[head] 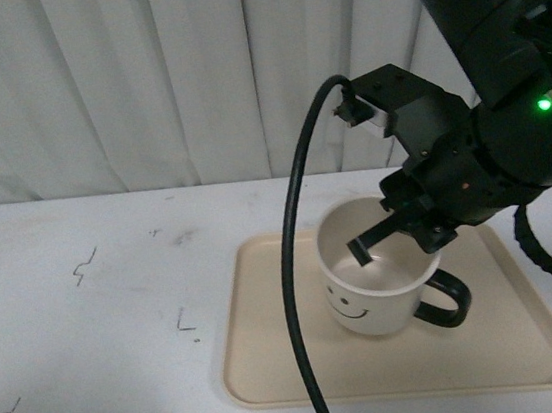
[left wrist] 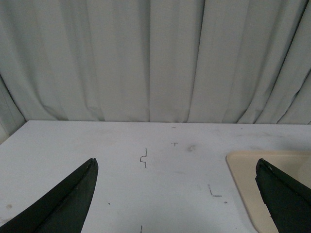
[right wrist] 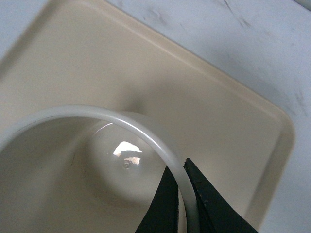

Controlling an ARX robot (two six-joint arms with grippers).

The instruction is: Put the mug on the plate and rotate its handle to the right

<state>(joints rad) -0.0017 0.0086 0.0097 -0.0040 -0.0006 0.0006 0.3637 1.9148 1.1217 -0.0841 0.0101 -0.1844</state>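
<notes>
The cream-white mug point(head: 374, 305) stands upright on the beige plate point(head: 276, 368), its smiley face toward me. Its black handle point(head: 447, 301) points to the right and a little toward me. My right gripper point(head: 386, 238) is shut on the mug's rim, one finger inside and one outside. In the right wrist view the rim point(right wrist: 146, 131) runs between the two black fingers point(right wrist: 209, 204) over the plate point(right wrist: 218, 111). My left gripper point(left wrist: 177, 194) is open and empty above the table, left of the plate's corner point(left wrist: 243, 170).
A white table point(head: 98, 319) with small dark marks lies under a pleated white curtain point(head: 140, 82). A black cable point(head: 297, 295) hangs in front of the plate's left half. The right arm's body point(head: 513, 87) fills the upper right.
</notes>
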